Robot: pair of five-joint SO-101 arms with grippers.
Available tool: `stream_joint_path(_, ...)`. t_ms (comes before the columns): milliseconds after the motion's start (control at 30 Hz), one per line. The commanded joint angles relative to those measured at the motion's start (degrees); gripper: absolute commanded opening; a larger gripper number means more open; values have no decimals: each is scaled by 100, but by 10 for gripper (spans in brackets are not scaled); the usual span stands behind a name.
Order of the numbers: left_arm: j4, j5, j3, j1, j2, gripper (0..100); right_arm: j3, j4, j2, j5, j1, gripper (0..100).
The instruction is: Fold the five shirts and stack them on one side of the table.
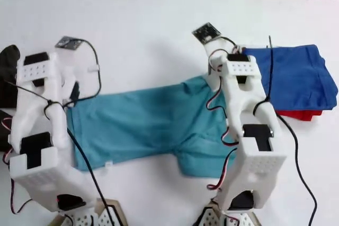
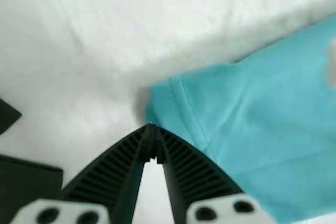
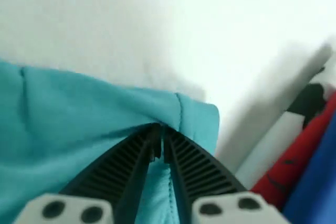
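Blue shirt [image 1: 296, 75] stacked on red shirt [image 1: 299, 114], frame right; left gripper [image 2: 151, 129] and right gripper [image 3: 160, 129] fingers pinch teal shirt [image 1: 143, 125], not yet folded.

The red shirt [image 1: 299, 114] lies mostly hidden — under the blue shirt [image 1: 296, 75].

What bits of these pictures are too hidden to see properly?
Red shirt, high view: mostly under the blue shirt.
Black thing, high view: cut off by the picture's edge.
Left claw, left wrist view: blur hides whether it pinches the teal shirt.
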State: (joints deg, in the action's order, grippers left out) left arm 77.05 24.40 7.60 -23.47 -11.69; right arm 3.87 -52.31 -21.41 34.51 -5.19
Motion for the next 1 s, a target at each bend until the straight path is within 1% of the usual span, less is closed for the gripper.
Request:
stream_joint_path(0, 422, 35, -497, 70, 44, 26, -492, -321, 356, -404, -119, 20)
stream_joint_path(100, 914, 35, -752, 308, 53, 27, -686, -338, 549, -563, -84, 20)
stream_joint_path(167, 1064, 35, -708, 527, 53, 27, -703, -268, 470, -571, -92, 20)
stream_joint_path(300, 1037, 35, -75, 958, 44, 27, -730, -251, 101, -571, -48, 20)
stream_joint_path(367, 879, 53, 321, 1037, 44, 27, -730, -251, -57, -571, 40, 20)
stream_joint_path(500, 492, 97, 875, 774, 44, 27, -686, -400, -242, -563, 251, 20)
stream_joint_path(700, 448, 536, 1138, 149, 26, 27, -703, -936, -215, -563, 312, 20)
stream_joint_path(833, 448, 571, 646, 35, -158, 27, -712, -989, -242, -563, 224, 20)
stream_joint_path(967, 651, 404, -462, 44, -1301, 26, -721, -822, -259, -589, 127, 20)
